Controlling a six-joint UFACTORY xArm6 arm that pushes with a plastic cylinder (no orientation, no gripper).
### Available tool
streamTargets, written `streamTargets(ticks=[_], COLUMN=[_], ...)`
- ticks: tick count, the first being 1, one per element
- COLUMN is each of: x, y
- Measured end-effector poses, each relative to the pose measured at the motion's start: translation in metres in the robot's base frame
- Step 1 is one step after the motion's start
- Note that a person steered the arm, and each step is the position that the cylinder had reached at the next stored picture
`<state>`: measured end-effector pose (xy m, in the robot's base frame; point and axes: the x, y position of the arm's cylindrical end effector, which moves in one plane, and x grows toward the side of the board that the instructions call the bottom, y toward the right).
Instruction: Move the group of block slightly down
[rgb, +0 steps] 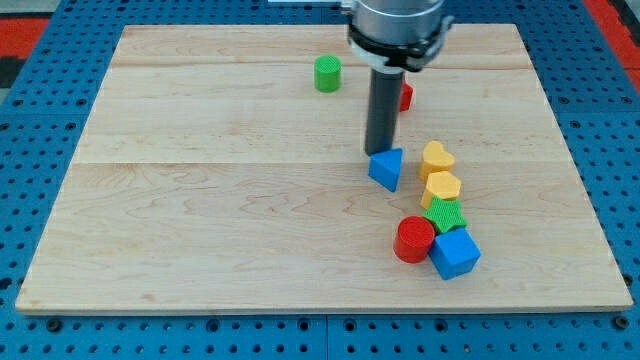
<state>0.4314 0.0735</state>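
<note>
My tip (377, 153) stands right at the upper edge of a blue triangular block (386, 168), just left of centre-right on the wooden board (200, 200). To its right lie a yellow heart block (436, 158) and a yellow hexagon block (441, 187). Below them a green block (446, 214), a red cylinder (413, 239) and a blue cube (455, 253) sit bunched together. A red block (405, 96) is mostly hidden behind the rod. A green cylinder (327, 74) stands apart near the view's top.
The board's right edge (585, 190) lies to the right of the cluster, and its bottom edge (330, 312) is below the blue cube. A blue pegboard surface (40, 110) surrounds the board.
</note>
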Motion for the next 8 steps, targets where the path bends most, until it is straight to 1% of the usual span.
streamTargets(ticks=[1, 2, 3, 4, 5, 6, 8], x=[0.018, 0.036, 0.040, -0.008, -0.040, -0.037, -0.007], y=[0.003, -0.010, -0.011, -0.014, 0.048, 0.083, 0.066])
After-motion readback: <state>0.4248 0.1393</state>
